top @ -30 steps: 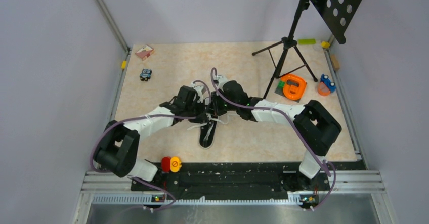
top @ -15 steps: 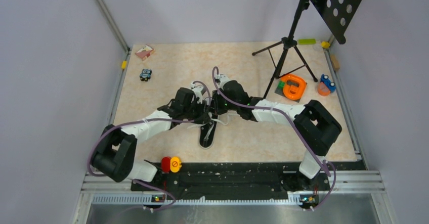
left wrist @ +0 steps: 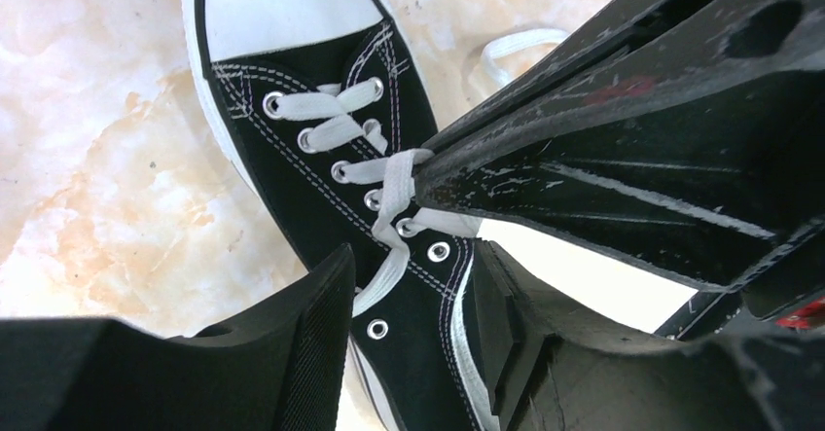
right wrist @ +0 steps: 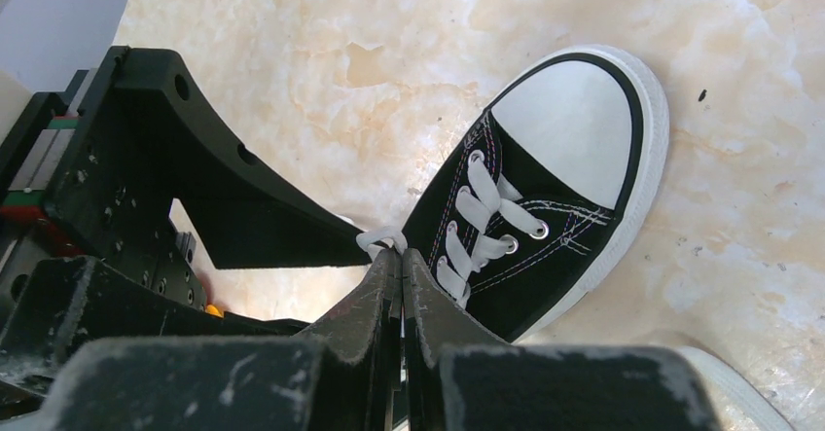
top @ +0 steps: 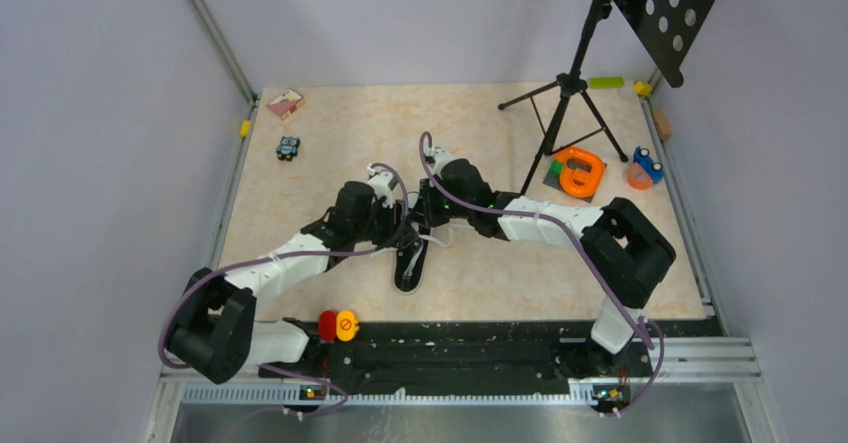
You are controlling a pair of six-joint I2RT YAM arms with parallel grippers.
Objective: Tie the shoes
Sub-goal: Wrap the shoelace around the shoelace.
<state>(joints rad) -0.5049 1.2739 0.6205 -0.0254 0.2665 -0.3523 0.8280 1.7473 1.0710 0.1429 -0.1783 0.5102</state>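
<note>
Black low-top canvas sneaker (top: 408, 271) with a white toe cap lies unmoved mid-way across the beige marbled counter (top: 330, 133), toe away from the arm bases. Right tool (right wrist: 401, 256) is clamped on a white lace (left wrist: 394, 193) above the eyelets. Left tool (left wrist: 413, 295), fingers spread over the shoe, is closing.

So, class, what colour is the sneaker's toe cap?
White toe cap, clearest in the right wrist view.
</note>
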